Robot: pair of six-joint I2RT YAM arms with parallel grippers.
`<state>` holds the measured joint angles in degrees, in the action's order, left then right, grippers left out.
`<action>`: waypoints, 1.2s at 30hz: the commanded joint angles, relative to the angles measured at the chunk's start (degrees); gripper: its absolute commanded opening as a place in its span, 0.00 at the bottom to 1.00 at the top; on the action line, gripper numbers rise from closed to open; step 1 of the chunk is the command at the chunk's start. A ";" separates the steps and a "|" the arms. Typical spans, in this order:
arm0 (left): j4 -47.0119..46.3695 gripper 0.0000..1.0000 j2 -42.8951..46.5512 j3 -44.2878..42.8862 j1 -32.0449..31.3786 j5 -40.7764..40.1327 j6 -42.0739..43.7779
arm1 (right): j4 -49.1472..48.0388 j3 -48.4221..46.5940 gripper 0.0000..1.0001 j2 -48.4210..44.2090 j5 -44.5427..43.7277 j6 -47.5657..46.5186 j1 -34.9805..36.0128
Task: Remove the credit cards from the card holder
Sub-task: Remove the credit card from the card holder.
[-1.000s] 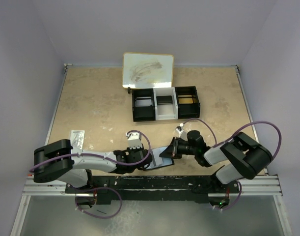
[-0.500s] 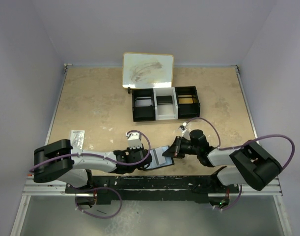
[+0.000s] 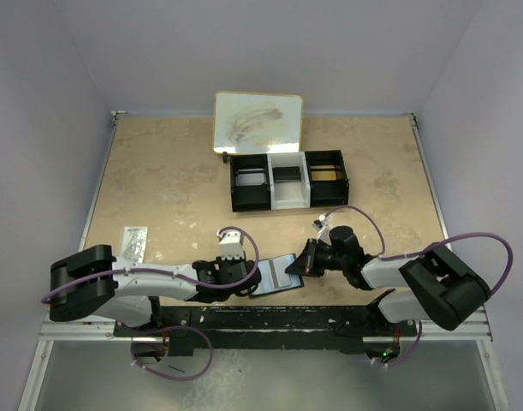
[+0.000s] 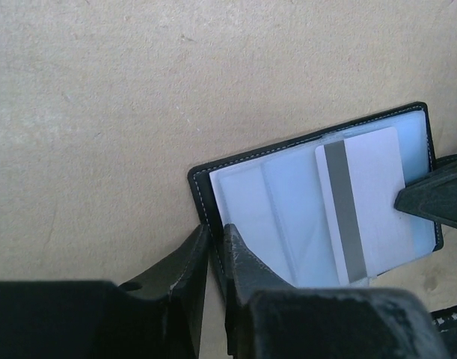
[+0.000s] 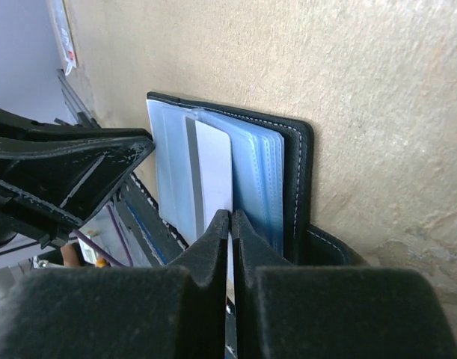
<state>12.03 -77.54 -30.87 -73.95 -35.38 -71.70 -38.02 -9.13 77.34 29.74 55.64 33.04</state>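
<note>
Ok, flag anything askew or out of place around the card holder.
One white striped card sits slightly tilted, partly out of the card holder, pinched at its edge by the right tool. Nothing looks spilled or damaged.

Open table [image 3: 175,188] beyond the card holder [image 4: 273,202]; left pincer [image 4: 213,232], right pincer [image 5: 231,217] close at its ends.

One card holder [image 4: 247,198]; one card [image 4: 359,202] showing; one three-compartment tray [image 3: 248,204]; one whiteboard [image 3: 258,122]; one silvery packet [image 3: 135,240].
</note>
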 commanded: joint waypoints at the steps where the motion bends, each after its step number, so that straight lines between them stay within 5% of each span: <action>1: 3.26 0.14 3.95 -2.44 -0.05 -0.25 3.83 | -2.13 -1.37 0.01 2.10 -0.68 -1.45 -0.11; 18: -8.90 0.21 -3.77 -7.66 -0.66 8.12 9.53 | -3.14 -0.99 0.02 2.07 -0.94 -1.00 -0.11; 36: 2.50 0.06 -13.29 -10.22 -2.47 2.27 7.09 | -10.64 0.14 0.14 1.98 3.01 1.63 -0.10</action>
<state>9.72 -88.49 -40.64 -75.88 -32.05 -63.86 -43.29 -9.56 78.50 30.52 56.40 33.04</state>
